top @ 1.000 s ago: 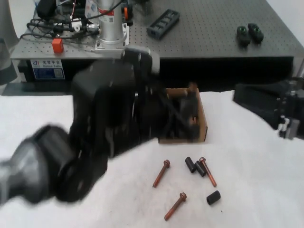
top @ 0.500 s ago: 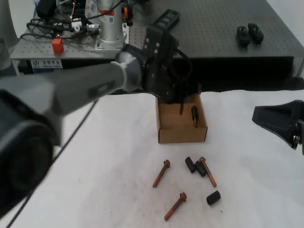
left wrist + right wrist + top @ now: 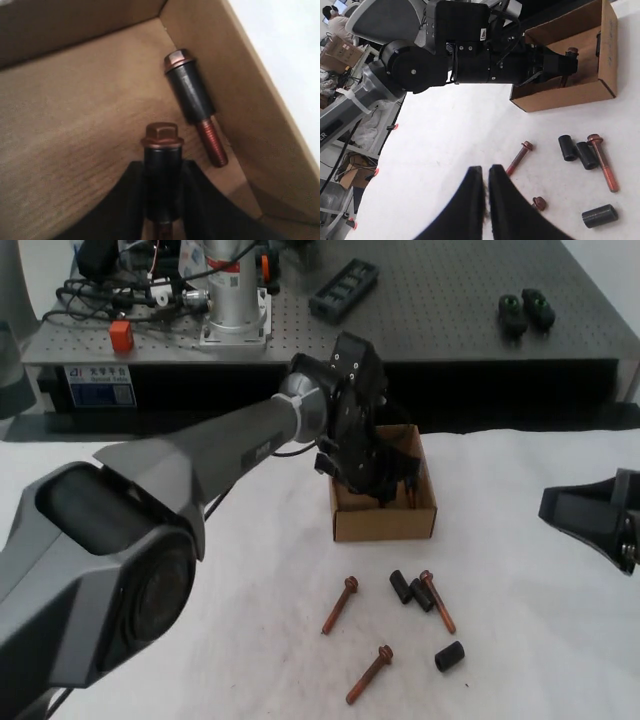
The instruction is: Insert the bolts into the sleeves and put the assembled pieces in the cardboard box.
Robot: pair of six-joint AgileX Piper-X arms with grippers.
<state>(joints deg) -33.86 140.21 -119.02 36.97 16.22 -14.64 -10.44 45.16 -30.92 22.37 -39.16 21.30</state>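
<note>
Ok, left gripper [image 3: 162,192] is down inside the cardboard box [image 3: 384,523]. Jaws are pinching an assembled piece [image 3: 162,160] round its black sleeve, copper head poking out past the fingertips, close over the box floor far as I can tell. A second assembled piece [image 3: 192,100] lies flat along the side wall, just beside the held one, not touching. Right gripper [image 3: 486,195] hangs over the white cloth [image 3: 250,590], fingers pressed together, nothing in them.

In front of the box: 3 loose bolts [image 3: 339,606] and 3 loose sleeves [image 3: 450,656], so prob. one drop-off in hand and 3 assys to go.

Risks:
- Let go w/ the piece off-level and the bolt could slide out of its sleeve, or it rolls onto the other one.
- Tight in there, so the fingers could catch a wall on the way out and drag the box across the cloth.
</note>
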